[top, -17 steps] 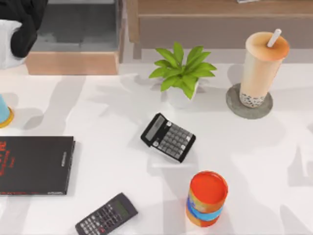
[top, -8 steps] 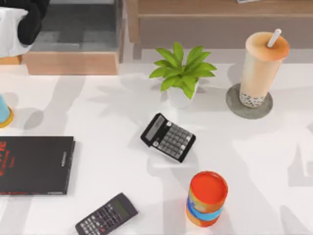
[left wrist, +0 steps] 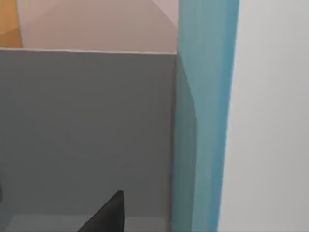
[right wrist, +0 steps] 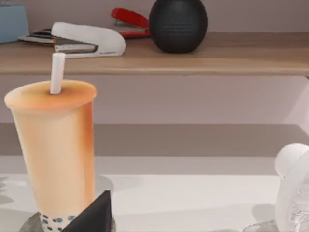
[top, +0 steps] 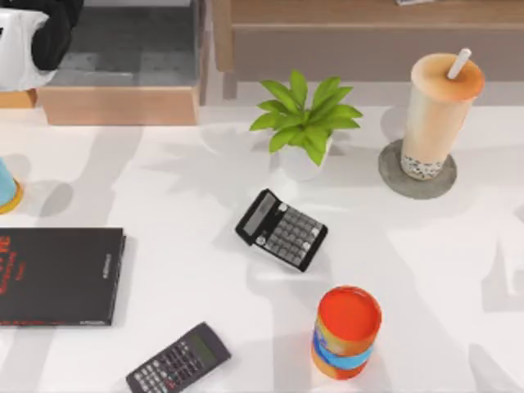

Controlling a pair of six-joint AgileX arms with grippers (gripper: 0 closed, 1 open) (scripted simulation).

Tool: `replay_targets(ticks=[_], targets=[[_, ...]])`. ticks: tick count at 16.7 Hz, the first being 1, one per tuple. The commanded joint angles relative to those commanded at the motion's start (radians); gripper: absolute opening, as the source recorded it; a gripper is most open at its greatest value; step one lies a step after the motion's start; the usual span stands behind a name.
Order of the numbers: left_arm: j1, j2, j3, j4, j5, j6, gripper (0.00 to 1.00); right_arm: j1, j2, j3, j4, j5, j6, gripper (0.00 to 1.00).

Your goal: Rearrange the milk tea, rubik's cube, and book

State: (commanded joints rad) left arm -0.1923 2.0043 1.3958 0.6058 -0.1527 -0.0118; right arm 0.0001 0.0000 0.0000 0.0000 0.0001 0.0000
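Observation:
The milk tea (top: 438, 110) stands upright on a round grey coaster (top: 391, 176) at the back right of the table, white straw in its lid. The right wrist view faces the milk tea (right wrist: 55, 145) from close by, with one dark finger (right wrist: 94, 216) of my right gripper low in front of it. My left arm (top: 33, 37) hovers at the far back left over a wooden box. Its wrist view has a dark finger (left wrist: 107, 215) before a grey wall and a light-blue upright band (left wrist: 205, 121); I cannot tell if that is the book. The rubik's cube is out of view.
A potted plant (top: 304, 123) stands mid-back. Two calculators (top: 281, 229) (top: 178, 360), a thin black book (top: 57, 274) and an orange-lidded can (top: 345, 332) lie on the white table. A blue cup (top: 5, 184) is at the left edge. A stapler (right wrist: 89, 38) and black sphere (right wrist: 177, 24) sit on the shelf.
My left arm has shifted slightly up toward the top-left corner. Nothing on the table has moved.

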Motion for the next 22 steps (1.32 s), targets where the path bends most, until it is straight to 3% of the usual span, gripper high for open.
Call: replay_targets(ticks=[10, 22], targets=[[0.000, 0.000, 0.000, 0.000, 0.000, 0.000, 0.02, 0.000, 0.000, 0.000, 0.000, 0.000, 0.000, 1.00], [-0.003, -0.018, -0.010, -0.007, -0.002, 0.001, 0.00, 0.000, 0.000, 0.000, 0.000, 0.000, 0.000, 1.00]])
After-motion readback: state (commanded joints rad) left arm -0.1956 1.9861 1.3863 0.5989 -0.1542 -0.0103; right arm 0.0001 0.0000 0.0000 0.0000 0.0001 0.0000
